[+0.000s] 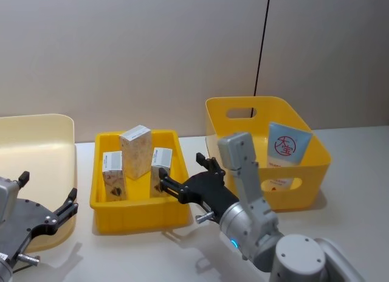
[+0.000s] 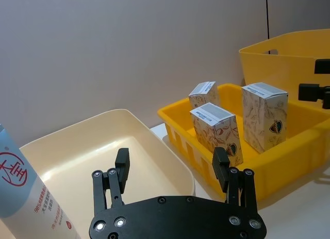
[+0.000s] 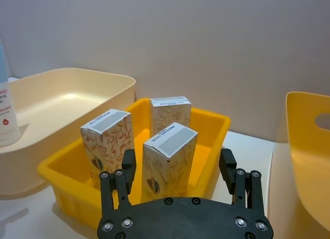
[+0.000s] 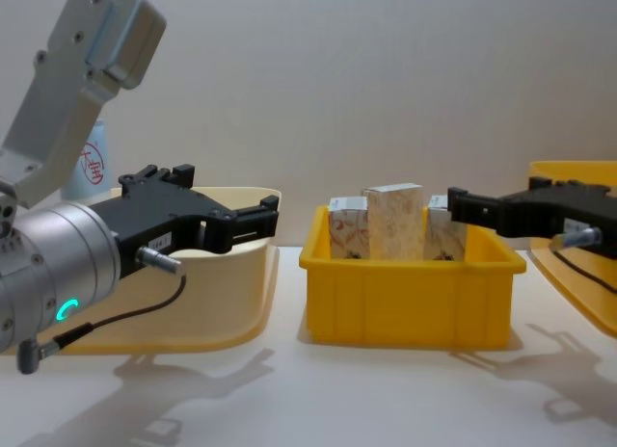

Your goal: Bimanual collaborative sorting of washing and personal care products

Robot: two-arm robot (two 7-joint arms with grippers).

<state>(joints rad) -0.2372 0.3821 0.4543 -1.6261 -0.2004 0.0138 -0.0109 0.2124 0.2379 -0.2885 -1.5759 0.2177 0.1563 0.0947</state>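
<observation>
Three small white cartons with reddish print [image 1: 135, 151] [image 3: 168, 161] [image 4: 393, 222] stand upright in a low yellow tray [image 1: 138, 213]. One light-blue tube with a red round logo [image 1: 287, 145] leans inside the tall yellow bin [image 1: 316, 172]. A second tube [image 2: 23, 193] [image 4: 91, 166] stands in the cream bin [image 1: 36, 142]. My right gripper [image 1: 181, 171] [image 3: 178, 166] is open at the tray's right rim, level with the nearest carton and holding nothing. My left gripper [image 1: 48, 189] [image 2: 171, 168] [image 4: 217, 192] hovers open over the cream bin's near right corner.
The three containers sit in a row on a pale table against a plain wall. The tray [image 4: 413, 293] lies between the cream bin [image 4: 227, 274] and the tall bin, with narrow gaps on either side. Bare tabletop runs along the front.
</observation>
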